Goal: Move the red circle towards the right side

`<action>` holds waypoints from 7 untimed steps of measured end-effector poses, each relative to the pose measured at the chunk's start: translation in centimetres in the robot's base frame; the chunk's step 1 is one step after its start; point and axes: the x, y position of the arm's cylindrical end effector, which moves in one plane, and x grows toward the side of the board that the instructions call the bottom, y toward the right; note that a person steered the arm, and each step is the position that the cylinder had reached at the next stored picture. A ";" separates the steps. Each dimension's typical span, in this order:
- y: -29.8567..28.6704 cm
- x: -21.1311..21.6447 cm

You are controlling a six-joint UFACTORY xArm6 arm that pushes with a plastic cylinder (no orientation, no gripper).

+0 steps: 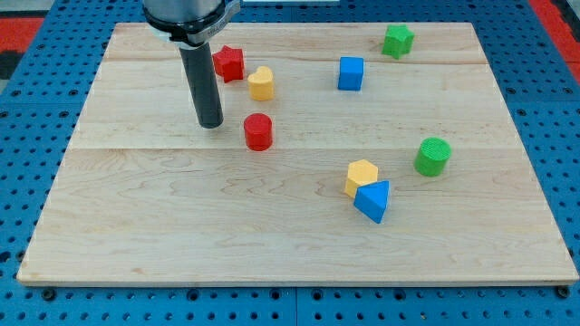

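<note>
Tip, holding nothing, stands just left of red circle.

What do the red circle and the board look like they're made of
Red circle: probably plastic or painted wood, going by its even, matte colour with no grain. Board: light unfinished-looking wood, with visible grain and plank seams. My tip sits just to the circle's left in the view.

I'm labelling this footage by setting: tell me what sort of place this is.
Probably a robotics lab bench set up for pushing tests. A pale wooden board lies on a blue perforated mounting plate. Small coloured blocks, such as the red circle and blue cube, are scattered on it. My tip sits just left of the red circle.
</note>
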 end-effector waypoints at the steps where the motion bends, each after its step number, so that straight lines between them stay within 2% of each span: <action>1: 2.7 0.1; 2: 6.3 1.1; 4: 6.3 5.4; 5: 10.4 5.3; 7: 8.0 2.7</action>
